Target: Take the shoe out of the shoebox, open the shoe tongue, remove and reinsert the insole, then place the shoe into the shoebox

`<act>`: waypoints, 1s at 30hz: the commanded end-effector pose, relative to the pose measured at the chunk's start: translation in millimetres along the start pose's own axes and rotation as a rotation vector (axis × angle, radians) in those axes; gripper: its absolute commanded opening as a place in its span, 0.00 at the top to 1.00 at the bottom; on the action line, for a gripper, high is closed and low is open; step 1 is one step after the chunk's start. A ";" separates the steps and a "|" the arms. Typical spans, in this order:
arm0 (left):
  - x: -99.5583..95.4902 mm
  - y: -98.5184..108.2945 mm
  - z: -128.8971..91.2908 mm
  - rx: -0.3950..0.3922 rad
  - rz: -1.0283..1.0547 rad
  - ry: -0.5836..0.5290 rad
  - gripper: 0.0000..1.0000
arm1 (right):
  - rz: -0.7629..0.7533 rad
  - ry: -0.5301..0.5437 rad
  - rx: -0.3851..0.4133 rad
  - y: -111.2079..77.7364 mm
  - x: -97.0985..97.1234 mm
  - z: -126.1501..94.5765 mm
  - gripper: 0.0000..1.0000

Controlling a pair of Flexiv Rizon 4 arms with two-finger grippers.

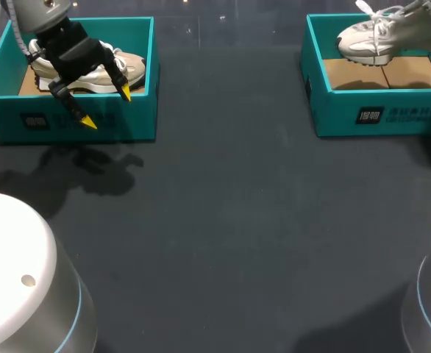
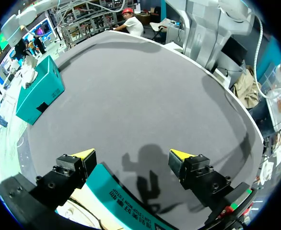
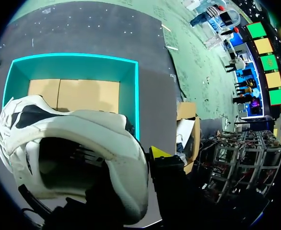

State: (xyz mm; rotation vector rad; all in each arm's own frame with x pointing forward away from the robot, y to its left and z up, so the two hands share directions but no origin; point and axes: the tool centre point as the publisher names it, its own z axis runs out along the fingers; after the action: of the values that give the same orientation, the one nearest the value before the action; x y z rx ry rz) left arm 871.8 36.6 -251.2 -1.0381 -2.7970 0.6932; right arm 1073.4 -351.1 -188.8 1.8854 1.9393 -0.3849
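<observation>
- Nearest the camera, two white arm bases are seen at the near left and near right corners. The dark bench lies open between them.
- At the far right, the right shoe is held up over the right shoebox, and its sole appears lifted off the cardboard floor.
- The right gripper is closed on the heel collar. One yellow fingertip is seen against the outside of the heel, while the other is hidden, presumably inside the shoe.
- Only the thin heel wall is pinched, so the toe can be expected to sag and swing. The lowering is best finished straight down, inside the box's walls.
- Loose laces are seen by the toe and should be kept off the box rim.
- The shoe is best lowered sole-down and level.
- At the far left, the left gripper hangs over the near wall of the left shoebox. Its fingers are spread wide with nothing grasped, and the left shoe lies inside the box just beyond them.
</observation>
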 end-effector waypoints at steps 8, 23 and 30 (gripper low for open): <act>0.2 0.0 0.1 -0.002 0.001 0.000 0.00 | 0.006 0.028 0.033 -19.1 11.5 31.4 1.00; 0.2 0.0 0.1 -0.002 0.001 0.000 0.00 | 0.001 0.047 0.029 -21.5 17.5 38.6 1.00; 0.2 0.0 0.1 -0.002 0.001 0.000 0.00 | -0.010 0.058 0.024 -27.4 28.9 55.1 1.00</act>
State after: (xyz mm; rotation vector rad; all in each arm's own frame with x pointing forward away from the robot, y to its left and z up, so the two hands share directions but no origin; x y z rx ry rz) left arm 871.8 36.6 -251.2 -1.0383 -2.7970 0.6932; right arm 1053.7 -351.5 -247.0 1.9273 1.9910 -0.3724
